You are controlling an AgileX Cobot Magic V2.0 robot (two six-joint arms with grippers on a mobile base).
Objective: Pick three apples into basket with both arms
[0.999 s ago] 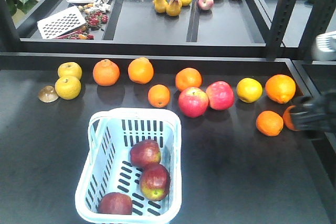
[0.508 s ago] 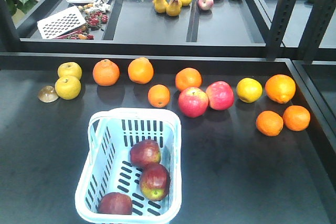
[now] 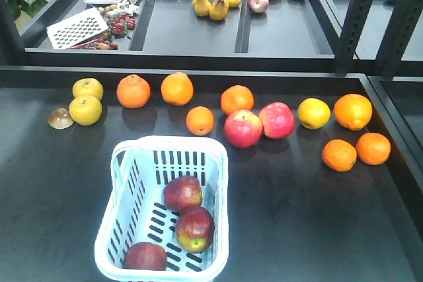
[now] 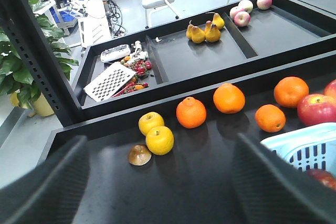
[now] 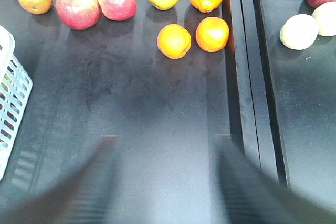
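Note:
Three dark maroon apples lie in the light blue basket point(image 3: 169, 142) at the table's front left: one in the middle point(image 3: 183, 193), one with a yellow-green patch point(image 3: 195, 228), one at the near corner point(image 3: 145, 256). Neither arm shows in the front view. My left gripper point(image 4: 160, 140) stands open over bare table left of the basket point(image 4: 304, 145), where one apple point(image 4: 323, 178) peeks at the edge. Right of the basket point(image 5: 10, 93), my right gripper point(image 5: 165, 140) is open with nothing between its blurred fingers.
Behind the basket runs a row of oranges point(image 3: 177, 88), two pink-red apples point(image 3: 243, 128), yellow fruits point(image 3: 86, 109) and a brown half-shell point(image 3: 60, 118). Back trays hold pears point(image 3: 218, 6), small apples and a white grater point(image 3: 77, 28). A raised divider point(image 5: 241, 66) bounds the table's right side.
The right arm, seen at the front view's right edge one second ago, has withdrawn out of that view. The basket, apples and other fruit have not moved.

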